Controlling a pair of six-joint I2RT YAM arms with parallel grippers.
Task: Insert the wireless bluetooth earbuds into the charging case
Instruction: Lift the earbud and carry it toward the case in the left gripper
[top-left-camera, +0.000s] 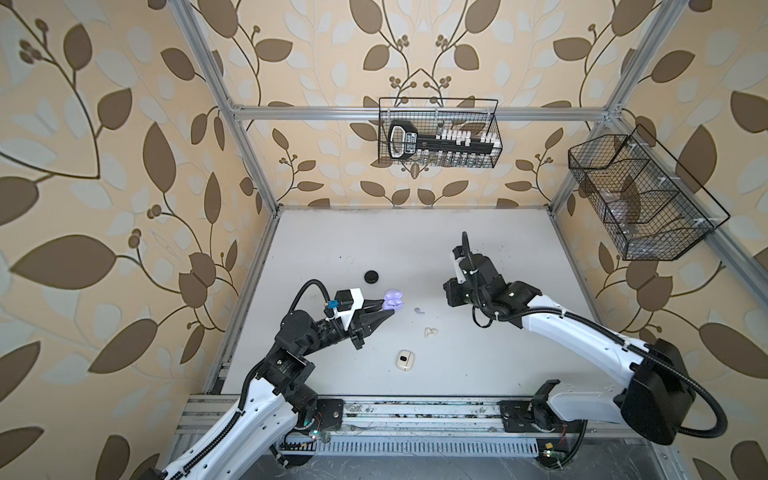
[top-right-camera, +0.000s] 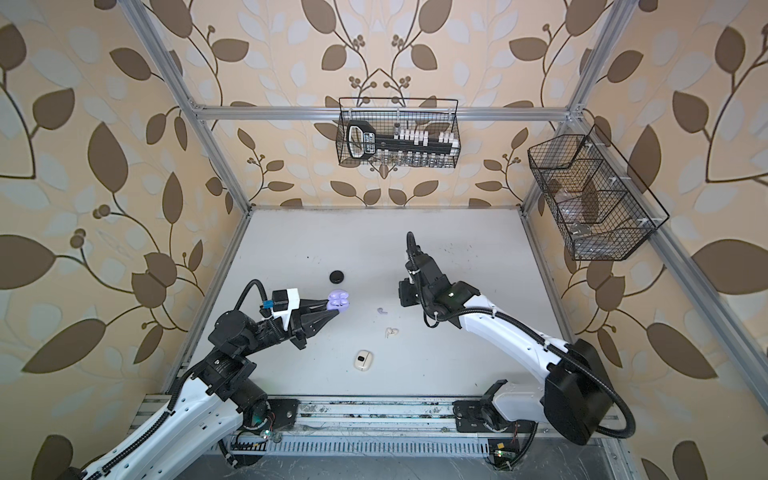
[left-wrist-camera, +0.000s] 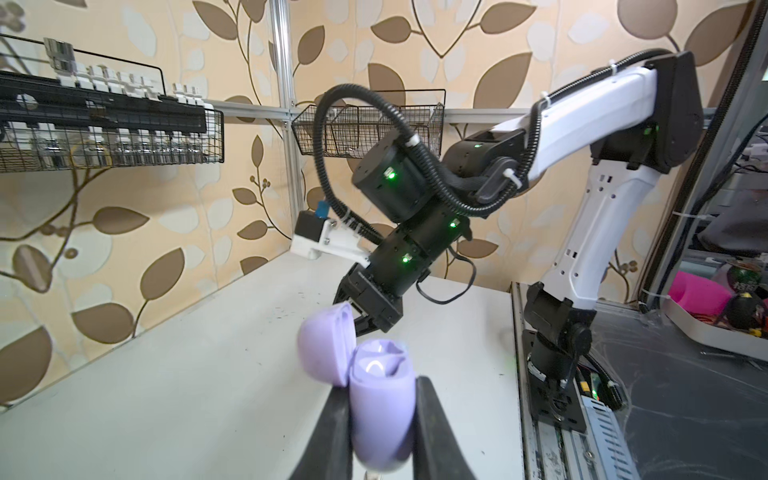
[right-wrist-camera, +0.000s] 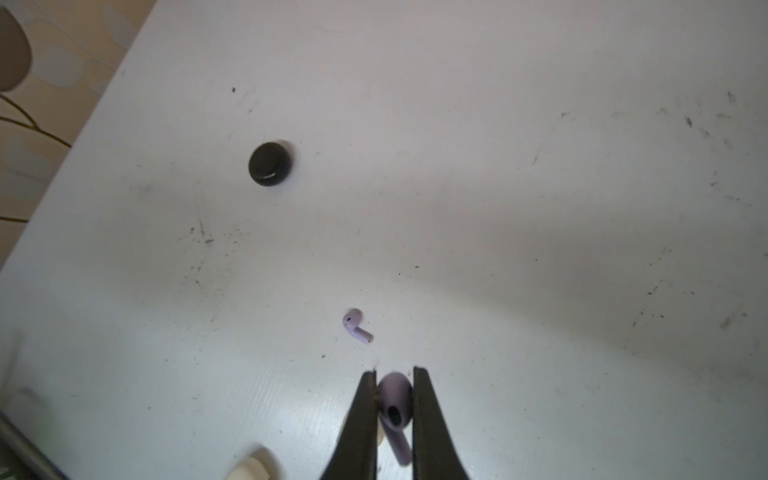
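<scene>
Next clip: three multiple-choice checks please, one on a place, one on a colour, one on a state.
1. Where is the loose lavender earbud? A) on the table B) in a wire basket C) inside the black case
2. What colour is the charging case in the left gripper? A) black B) cream C) lavender
3. The right gripper is: A) wide open B) shut on a second lavender earbud C) shut on nothing
Answers: 1 A, it lies on bare table; 2 C, a lavender shell sits between its fingers; 3 B, its jaws pinch the bud.
</scene>
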